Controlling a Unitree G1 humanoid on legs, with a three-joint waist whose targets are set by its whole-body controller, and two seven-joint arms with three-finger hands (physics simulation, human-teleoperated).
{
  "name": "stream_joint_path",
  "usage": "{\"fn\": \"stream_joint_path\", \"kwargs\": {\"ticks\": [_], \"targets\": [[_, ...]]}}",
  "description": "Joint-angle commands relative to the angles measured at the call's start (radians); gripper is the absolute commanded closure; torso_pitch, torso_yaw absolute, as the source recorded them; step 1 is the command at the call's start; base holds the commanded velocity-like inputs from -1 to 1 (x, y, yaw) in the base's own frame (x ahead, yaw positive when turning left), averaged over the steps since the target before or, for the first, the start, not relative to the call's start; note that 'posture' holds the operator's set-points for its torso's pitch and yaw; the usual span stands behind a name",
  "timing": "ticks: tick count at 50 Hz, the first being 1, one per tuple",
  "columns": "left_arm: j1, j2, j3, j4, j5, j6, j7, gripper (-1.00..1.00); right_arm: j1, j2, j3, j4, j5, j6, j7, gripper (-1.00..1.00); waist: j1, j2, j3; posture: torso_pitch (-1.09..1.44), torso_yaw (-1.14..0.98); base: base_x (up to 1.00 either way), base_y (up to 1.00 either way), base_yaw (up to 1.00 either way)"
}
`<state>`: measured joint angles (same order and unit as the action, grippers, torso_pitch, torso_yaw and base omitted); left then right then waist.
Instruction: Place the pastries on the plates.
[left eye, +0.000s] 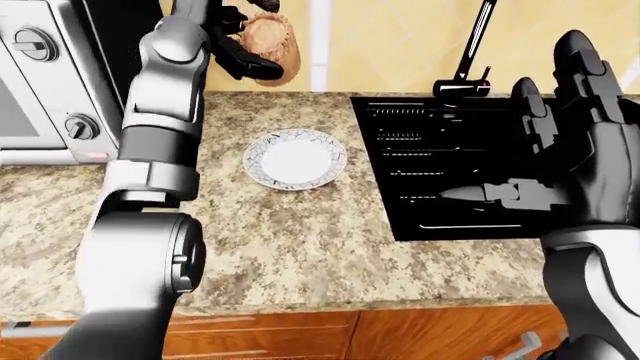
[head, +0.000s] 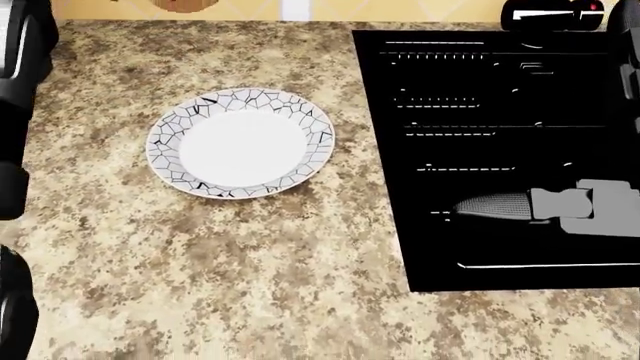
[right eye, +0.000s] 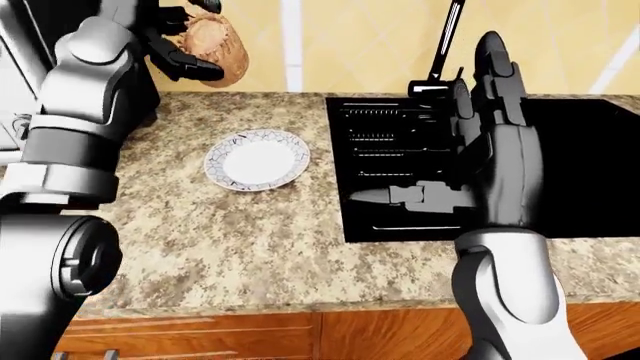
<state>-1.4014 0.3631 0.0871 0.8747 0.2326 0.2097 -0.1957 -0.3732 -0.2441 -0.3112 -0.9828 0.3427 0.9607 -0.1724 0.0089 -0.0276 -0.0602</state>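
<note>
Left-eye view: the left hand is raised high, its fingers wrapped round the pastry, clear of the granite counter. The plate lies bare at about 5 o'clock from that hand, well below it. The right hand hangs fingers apart and empty over the black sink, at 3 o'clock from the plate.

Head view: the plate sits centre-left; only a sliver of pastry shows at the top edge, about 11 o'clock from it.

Right-eye view: the same layout, pastry at 11 o'clock above the plate. The left hand is the one placed to lower it.
</note>
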Motion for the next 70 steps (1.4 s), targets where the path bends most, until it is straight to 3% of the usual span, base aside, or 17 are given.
{"fn": "stream_joint_path", "kwargs": {"ticks": [1, 7, 17, 27, 44, 54, 70], "targets": [[-0.062, 0.007, 0.003, 0.032, 0.017, -0.113, 0.029, 1.0, -0.025, -0.012, -0.009, -0.022, 0.007, -0.016, -0.004, -1.0, 0.001, -0.001, -0.024, -0.14, -0.01, 0.0, 0.0, 0.0], [-0.112, -0.02, -0.003, 0.242, 0.047, -0.224, 0.093, 1.0, -0.016, -0.017, -0.016, -0.033, 0.017, -0.01, -0.01, -1.0, -0.002, -0.005, -0.03, -0.14, -0.01, 0.0, 0.0, 0.0], [-0.1, -0.086, -0.003, 0.35, 0.071, -0.282, 0.156, 1.0, -0.007, -0.016, -0.005, -0.028, 0.009, -0.021, -0.01, -1.0, -0.007, -0.005, -0.04, -0.14, -0.01, 0.0, 0.0, 0.0], [-0.047, -0.116, -0.023, 0.381, 0.139, -0.298, 0.19, 1.0, 0.012, -0.004, 0.014, -0.027, -0.016, -0.037, -0.002, -1.0, -0.012, -0.002, -0.046, -0.14, -0.01, 0.0, 0.0, 0.0], [0.02, -0.152, -0.04, 0.411, 0.249, -0.306, 0.226, 1.0, 0.012, 0.0, -0.006, -0.044, -0.013, -0.021, 0.007, -1.0, -0.014, -0.002, -0.053, -0.14, -0.01, 0.0, 0.0, 0.0], [0.051, -0.17, -0.031, 0.421, 0.268, -0.307, 0.234, 1.0, -0.008, -0.017, -0.032, -0.057, 0.018, 0.011, 0.0, -1.0, -0.013, -0.004, -0.054, -0.14, -0.01, 0.0, 0.0, 0.0], [0.083, -0.178, -0.032, 0.432, 0.302, -0.302, 0.238, 1.0, 0.021, -0.012, -0.014, -0.055, 0.006, -0.019, -0.004, -1.0, -0.012, -0.005, -0.057, -0.14, -0.01, 0.0, 0.0, 0.0]]}}
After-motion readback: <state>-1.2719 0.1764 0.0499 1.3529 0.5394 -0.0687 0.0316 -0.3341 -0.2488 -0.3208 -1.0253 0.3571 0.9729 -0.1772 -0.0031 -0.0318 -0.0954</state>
